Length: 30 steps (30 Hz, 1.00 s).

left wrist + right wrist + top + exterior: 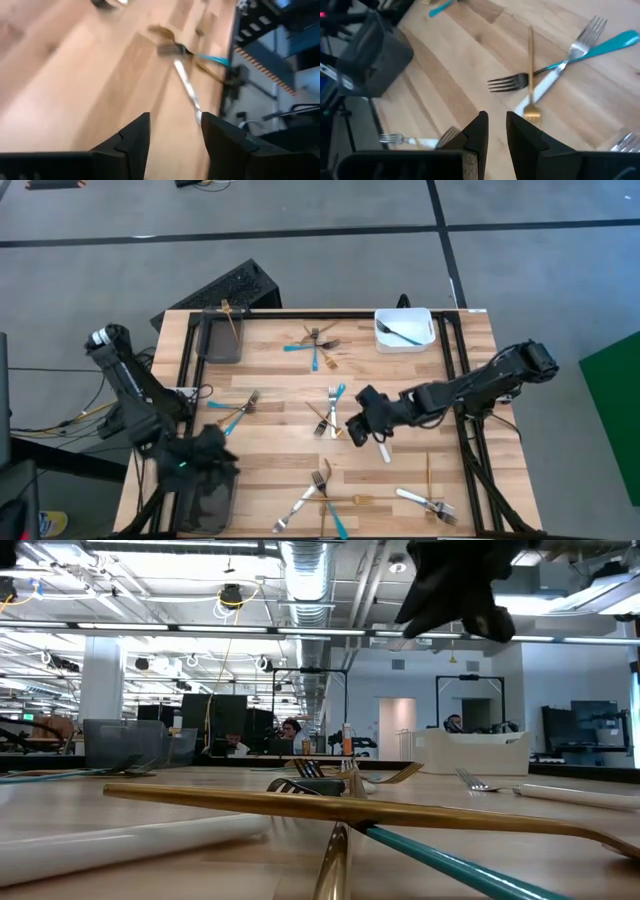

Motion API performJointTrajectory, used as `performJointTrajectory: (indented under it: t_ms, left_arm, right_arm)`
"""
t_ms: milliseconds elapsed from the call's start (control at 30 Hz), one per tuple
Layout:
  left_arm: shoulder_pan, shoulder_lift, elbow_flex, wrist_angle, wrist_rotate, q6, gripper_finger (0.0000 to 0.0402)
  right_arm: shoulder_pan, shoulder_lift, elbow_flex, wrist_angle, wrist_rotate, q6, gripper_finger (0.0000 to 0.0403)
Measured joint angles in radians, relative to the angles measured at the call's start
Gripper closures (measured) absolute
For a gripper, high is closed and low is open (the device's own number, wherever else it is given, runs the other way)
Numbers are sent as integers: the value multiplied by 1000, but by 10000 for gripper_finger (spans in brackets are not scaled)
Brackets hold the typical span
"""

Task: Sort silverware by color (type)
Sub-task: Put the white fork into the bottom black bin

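Note:
Silverware lies scattered in small heaps on the wooden table (280, 380). A middle heap (330, 412) holds a gold fork (530, 70), a blue-handled fork (600, 46) and a white-handled one. A near heap (315, 492) holds a silver fork (186, 86). My right gripper (497, 131) hovers just right of the middle heap, its fingers a narrow gap apart with nothing between them; it also shows in the low view (450, 585). My left gripper (175, 135) hangs open over the far end of the near-left dark tray (205, 505), pointing toward the near heap.
A second dark tray (220, 340) at the far left holds a gold utensil. The white bin (405, 330) at the far right holds one blue-handled fork. More forks lie at far centre (318, 345), left (238, 412) and near right (430, 502). A white handle (384, 451) lies under my right arm.

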<state>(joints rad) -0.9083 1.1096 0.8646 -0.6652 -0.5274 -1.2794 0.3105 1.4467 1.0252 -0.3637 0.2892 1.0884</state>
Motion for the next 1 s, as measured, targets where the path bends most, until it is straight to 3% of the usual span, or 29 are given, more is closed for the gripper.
performJointTrajectory:
  t_ms: [200, 400, 500, 667, 800, 1000]
  left_arm:
    - [186, 16, 0, 5, 120, 242, 235]
    - [223, 16, 0, 3, 152, 293, 235]
    - [217, 16, 0, -2, 146, 295, 235]
    - [224, 16, 0, 2, 75, 328, 235]
    - [247, 16, 0, 13, 53, 336, 235]
    - [249, 16, 0, 12, 108, 311, 235]
  right_arm:
    - [68, 14, 2, 19, 54, -28, 308]
    - [137, 48, 1, -285, 27, 414, 316]
    - [168, 56, 0, -416, 31, 507, 317]
    - [165, 89, 2, -439, 21, 431, 297]
    - [134, 173, 0, -405, -39, 351, 257]
    - [106, 292, 1, -413, -66, 447, 218]
